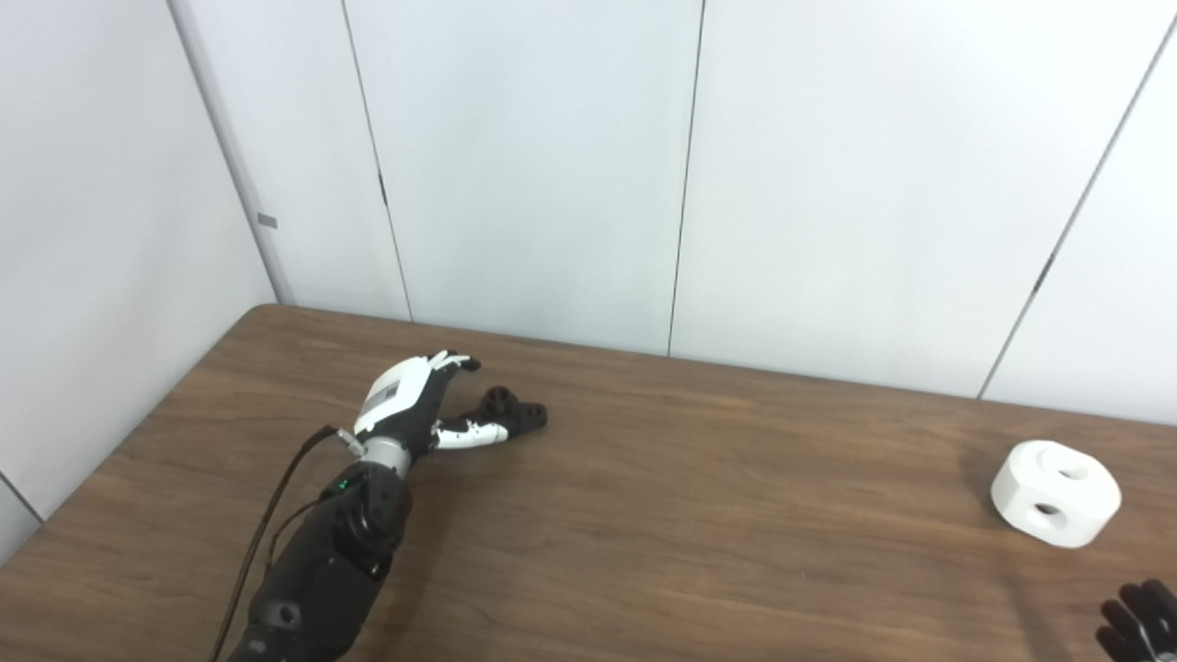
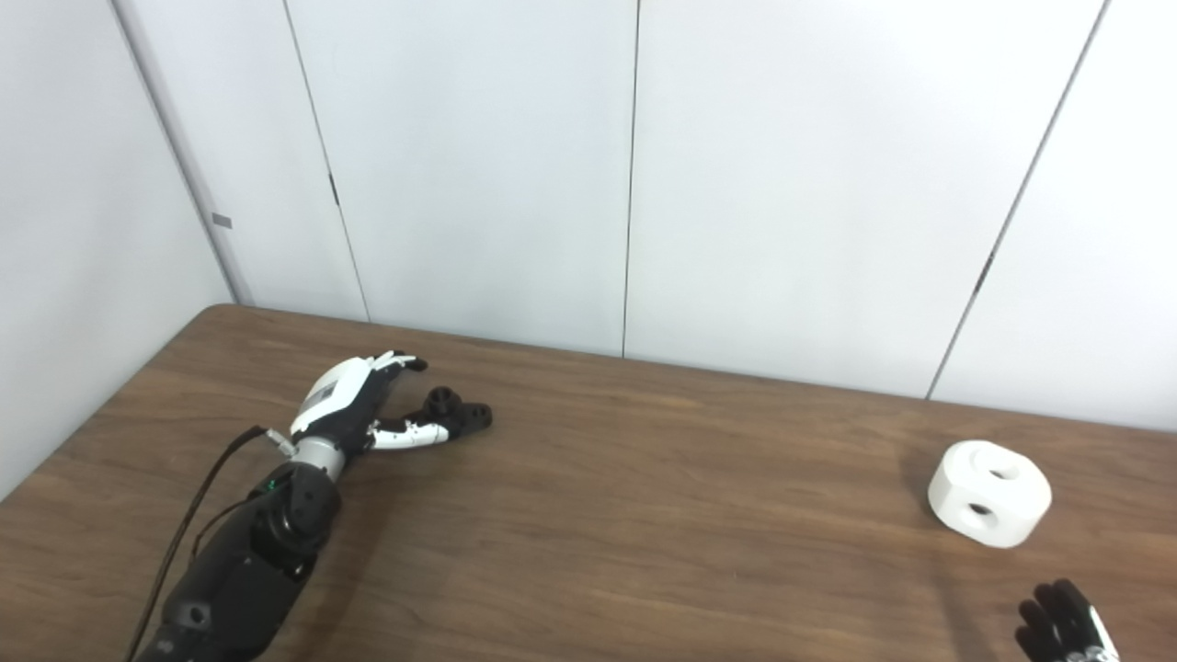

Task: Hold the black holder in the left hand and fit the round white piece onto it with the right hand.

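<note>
The black holder point(image 1: 515, 411) lies on the brown table point(image 1: 680, 515) left of centre. My left hand point(image 1: 414, 402) reaches it with fingers apart, the thumb point(image 1: 471, 434) lying along its near side and the other fingers behind it; nothing is gripped. The round white piece point(image 1: 1055, 493), with holes in its top and side, rests on the table at the far right. Only the dark fingertips of my right hand point(image 2: 1067, 628) show at the bottom right corner, a little nearer than the white piece and apart from it.
White wall panels point(image 1: 552, 165) stand behind the table's far edge. The table's left edge runs diagonally past my left arm point(image 1: 322, 570).
</note>
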Robot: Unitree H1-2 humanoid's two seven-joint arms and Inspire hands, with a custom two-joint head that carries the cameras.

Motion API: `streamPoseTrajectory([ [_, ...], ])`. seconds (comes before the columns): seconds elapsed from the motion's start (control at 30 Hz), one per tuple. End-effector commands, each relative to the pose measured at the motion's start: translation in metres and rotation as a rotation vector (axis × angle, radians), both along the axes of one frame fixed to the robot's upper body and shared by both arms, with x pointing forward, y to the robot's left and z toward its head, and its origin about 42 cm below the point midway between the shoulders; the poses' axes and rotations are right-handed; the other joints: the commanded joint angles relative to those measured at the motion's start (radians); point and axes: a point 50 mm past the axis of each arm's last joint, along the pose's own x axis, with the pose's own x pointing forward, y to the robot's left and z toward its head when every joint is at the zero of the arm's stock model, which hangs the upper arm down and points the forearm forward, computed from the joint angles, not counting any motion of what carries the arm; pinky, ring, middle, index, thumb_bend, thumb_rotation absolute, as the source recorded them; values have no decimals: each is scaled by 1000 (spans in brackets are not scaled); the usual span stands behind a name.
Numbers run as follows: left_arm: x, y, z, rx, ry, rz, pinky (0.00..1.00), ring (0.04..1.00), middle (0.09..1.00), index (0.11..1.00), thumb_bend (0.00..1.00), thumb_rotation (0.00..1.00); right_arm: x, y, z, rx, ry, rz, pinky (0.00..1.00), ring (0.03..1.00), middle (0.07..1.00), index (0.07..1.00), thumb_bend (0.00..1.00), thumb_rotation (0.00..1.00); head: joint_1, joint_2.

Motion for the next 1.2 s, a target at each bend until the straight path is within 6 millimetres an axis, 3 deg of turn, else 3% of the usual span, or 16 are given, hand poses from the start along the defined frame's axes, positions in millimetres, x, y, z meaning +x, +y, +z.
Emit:
streamPoseTrajectory([
  [0.0,28,6,59,53,-148,-4,1000,1000,975,846,869,420,-8,6,-64,47,198,-29,945,935,942,943,625,937,-6,5],
  [0.77,34,4,49,9,-80,-42,1000,1000,961,808,829,383,-6,5,-66,61,192,-36,983,950,947,949,595,943,-10,14],
  [1.17,37,5,45,64,-41,-33,1000,1000,939,727,806,311,-3,6,-67,65,193,-31,991,959,960,963,579,963,-10,14],
])
